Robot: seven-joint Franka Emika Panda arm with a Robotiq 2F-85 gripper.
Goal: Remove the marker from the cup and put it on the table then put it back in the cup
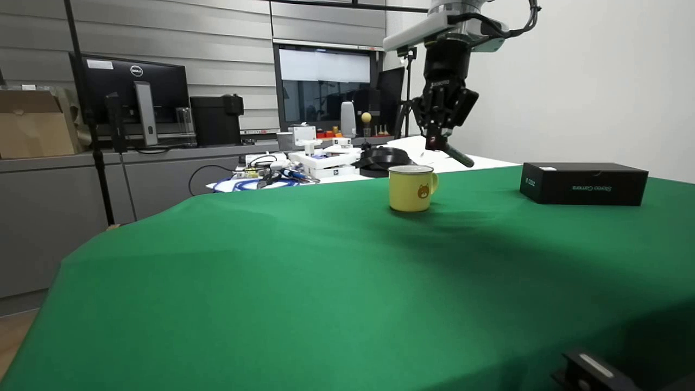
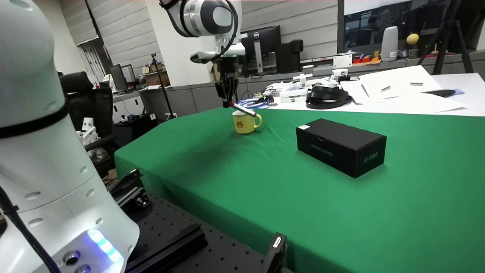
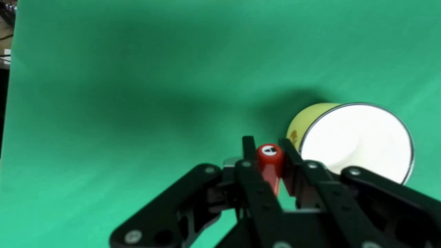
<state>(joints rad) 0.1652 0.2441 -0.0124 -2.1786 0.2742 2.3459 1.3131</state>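
Marker (image 2: pixel 243 109) is in the air, out of the cup (image 1: pixel 406 190). Gripper (image 3: pixel 267 146) is narrowed on it, pinching near the red end; free end slants away to about 4 o'clock in both exterior views. Wrist view: cup sits at 3 o'clock of the fingertips (image 3: pixel 248 148), near, its white inside showing no marker.

Step, as I judge it: carrying between cup and table (image 1: pixel 244 288). Set-down or return, the pictures don't settle; notes for both.

Set-down: shift toward 9 or 10 o'clock in the wrist view, away from the cup, over broad green cloth. Free end hangs lower, so likely touches first. Go down slowly, tip the wrist to bring the shaft nearer flat, then spread the fingers. Letting go high and tilted invites a roll.

Return: turn the shaft closer to upright, free end down, centred over the mouth before lowering. At this slant it would probably catch the rim and drag the cup. Hold is near one end, so a knock could swivel it; go gently.

Black box (image 1: pixel 589 184) at 3 o'clock of the cup in an exterior view, well apart. Should not hinder short moves.
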